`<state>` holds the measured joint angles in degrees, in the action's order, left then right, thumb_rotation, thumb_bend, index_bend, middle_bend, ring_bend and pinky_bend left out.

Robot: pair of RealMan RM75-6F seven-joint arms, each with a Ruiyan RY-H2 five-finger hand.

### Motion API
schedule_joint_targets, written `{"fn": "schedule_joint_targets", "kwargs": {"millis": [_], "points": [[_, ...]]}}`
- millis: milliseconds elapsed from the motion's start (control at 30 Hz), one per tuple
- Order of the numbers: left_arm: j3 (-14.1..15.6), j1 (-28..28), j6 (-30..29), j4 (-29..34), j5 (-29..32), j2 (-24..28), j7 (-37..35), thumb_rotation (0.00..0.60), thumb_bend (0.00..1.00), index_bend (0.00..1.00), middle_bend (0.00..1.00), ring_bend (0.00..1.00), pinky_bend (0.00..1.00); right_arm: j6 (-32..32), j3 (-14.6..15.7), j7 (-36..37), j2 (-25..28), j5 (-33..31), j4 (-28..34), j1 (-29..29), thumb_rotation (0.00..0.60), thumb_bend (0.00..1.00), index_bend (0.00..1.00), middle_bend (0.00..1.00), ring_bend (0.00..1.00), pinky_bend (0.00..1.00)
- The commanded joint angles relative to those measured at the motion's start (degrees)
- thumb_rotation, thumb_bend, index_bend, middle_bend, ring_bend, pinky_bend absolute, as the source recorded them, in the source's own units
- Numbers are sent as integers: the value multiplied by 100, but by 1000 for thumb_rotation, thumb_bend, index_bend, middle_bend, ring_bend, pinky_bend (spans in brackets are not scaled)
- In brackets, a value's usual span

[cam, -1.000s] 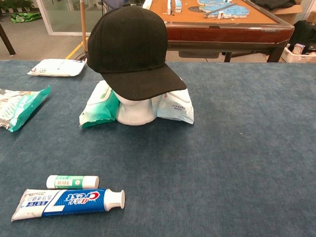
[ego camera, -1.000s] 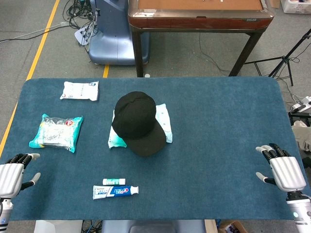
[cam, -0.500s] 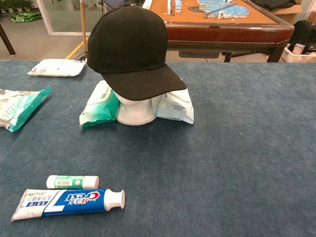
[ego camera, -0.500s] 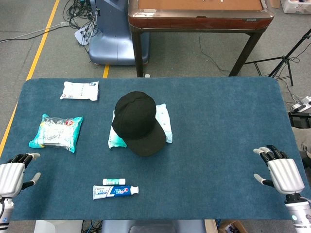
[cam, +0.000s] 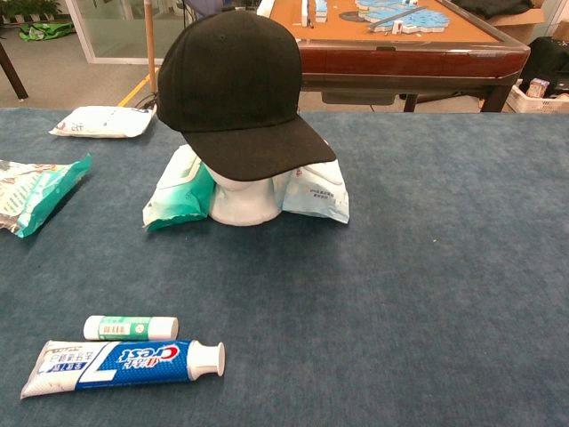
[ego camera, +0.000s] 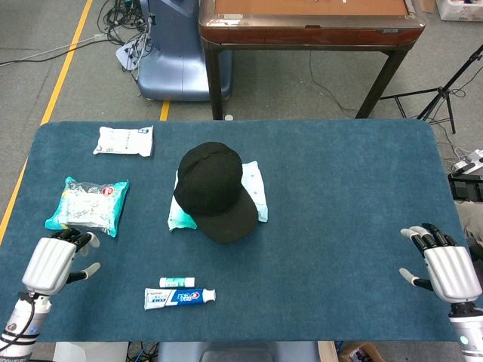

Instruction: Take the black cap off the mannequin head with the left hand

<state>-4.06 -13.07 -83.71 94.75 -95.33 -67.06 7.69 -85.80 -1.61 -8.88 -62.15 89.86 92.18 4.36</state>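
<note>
Since a moment ago our left hand [ego camera: 53, 261] has come in from the table's near left corner toward the middle; the black cap [ego camera: 213, 188] has not stirred; it sits on the white mannequin head [cam: 240, 200], brim toward us, wipe packs [cam: 313, 190] tucked either side; nothing of the removal is done, we judge; the reach, grip and lift all remain. Our left hand hovers well short of the cap, fingers loosely apart, holding nothing; our right hand [ego camera: 445, 265] waits at the far right edge, fingers spread, empty; a toothpaste tube [ego camera: 179, 296] lies near our left hand.
</note>
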Motion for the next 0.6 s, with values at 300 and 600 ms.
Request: {"fn": "schedule_joint_targets", "kwargs": {"millis": [300,600], "points": [[-166,-713,481,41,-388,-498,-89,600,0,673,885,591,594,-178,-69,122,125,-50,55,-87,600,0,290,297,191,379],[-254,-1205,927,-128,-371,-953,49,600,0,717,938,634,620,-347,-214,206,347,-358,213,-234,600,0,290,302,192,379]]}}
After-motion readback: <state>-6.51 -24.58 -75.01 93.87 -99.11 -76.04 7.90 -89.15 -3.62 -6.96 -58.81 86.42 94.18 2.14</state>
